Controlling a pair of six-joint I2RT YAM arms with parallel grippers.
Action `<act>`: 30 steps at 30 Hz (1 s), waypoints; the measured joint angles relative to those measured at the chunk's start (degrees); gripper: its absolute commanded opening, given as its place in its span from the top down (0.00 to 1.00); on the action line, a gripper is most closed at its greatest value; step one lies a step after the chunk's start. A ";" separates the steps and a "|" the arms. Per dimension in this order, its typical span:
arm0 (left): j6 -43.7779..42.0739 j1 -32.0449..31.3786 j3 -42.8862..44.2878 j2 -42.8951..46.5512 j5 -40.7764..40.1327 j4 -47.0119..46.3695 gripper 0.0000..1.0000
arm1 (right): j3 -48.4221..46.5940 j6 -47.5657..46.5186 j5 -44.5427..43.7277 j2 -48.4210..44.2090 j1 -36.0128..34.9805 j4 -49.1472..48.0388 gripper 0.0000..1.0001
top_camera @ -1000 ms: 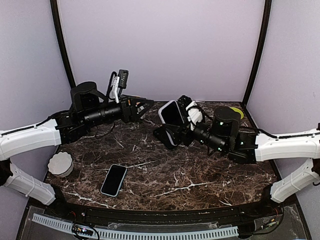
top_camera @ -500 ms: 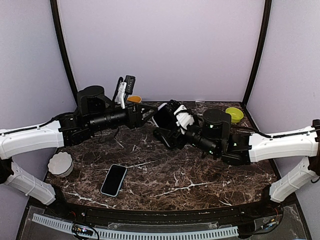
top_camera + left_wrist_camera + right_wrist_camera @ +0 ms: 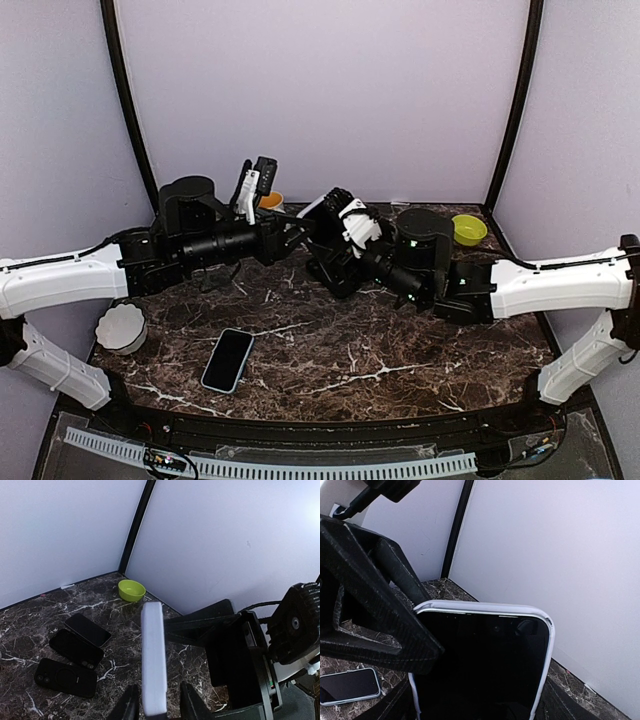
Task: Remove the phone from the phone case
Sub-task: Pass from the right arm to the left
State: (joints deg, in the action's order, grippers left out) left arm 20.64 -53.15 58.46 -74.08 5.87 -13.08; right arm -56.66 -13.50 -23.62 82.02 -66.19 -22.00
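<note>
The phone in its white case [image 3: 480, 665] stands upright above the table, black screen facing the right wrist camera. My right gripper [image 3: 477, 711] is shut on its lower part, fingers at both side edges. In the left wrist view the case [image 3: 153, 660] shows edge-on between the two fingers of my left gripper [image 3: 157, 707], with a gap on each side, so that gripper is open and straddles it. One left finger [image 3: 380, 625] overlaps the case's left edge. In the top view the two grippers meet over the table's far middle: left [image 3: 298, 228], right [image 3: 338, 248], phone [image 3: 325, 222].
A second phone in a blue case [image 3: 228, 360] lies flat near the front left. A white round lid [image 3: 121, 328] sits at the left edge. A green bowl [image 3: 467, 229] stands at the back right. Three dark phones or cases [image 3: 76, 648] lie on the marble beyond.
My right gripper has carried the cased phone to the left. My left gripper has moved right, and its open fingers now stand on either side of the case's edge.
</note>
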 measured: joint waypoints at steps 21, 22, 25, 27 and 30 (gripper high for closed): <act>-7.54 -4.42 3.34 -2.08 -11.85 3.15 1.00 | -2.05 -0.52 -4.98 1.90 -1.38 2.34 0.24; -7.93 -4.52 3.39 -2.10 -12.09 3.17 1.00 | -2.08 -0.31 -5.29 1.90 -1.46 2.36 0.11; -8.72 -4.76 3.41 -2.10 -12.79 3.34 1.00 | -2.08 0.94 -6.93 1.90 -1.73 2.38 0.01; -9.53 -4.90 3.41 -2.10 -13.25 3.91 1.00 | -2.05 1.49 -8.00 1.81 -1.81 2.05 0.01; -10.34 -4.90 3.41 -1.90 -13.14 3.96 1.00 | -1.75 2.78 -8.15 1.75 -1.86 1.64 0.01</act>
State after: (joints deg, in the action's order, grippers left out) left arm 10.31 -58.04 61.87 -75.99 -7.27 -9.13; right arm -58.41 -10.72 -31.77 83.77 -68.05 -20.36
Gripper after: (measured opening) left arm 0.136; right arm 0.986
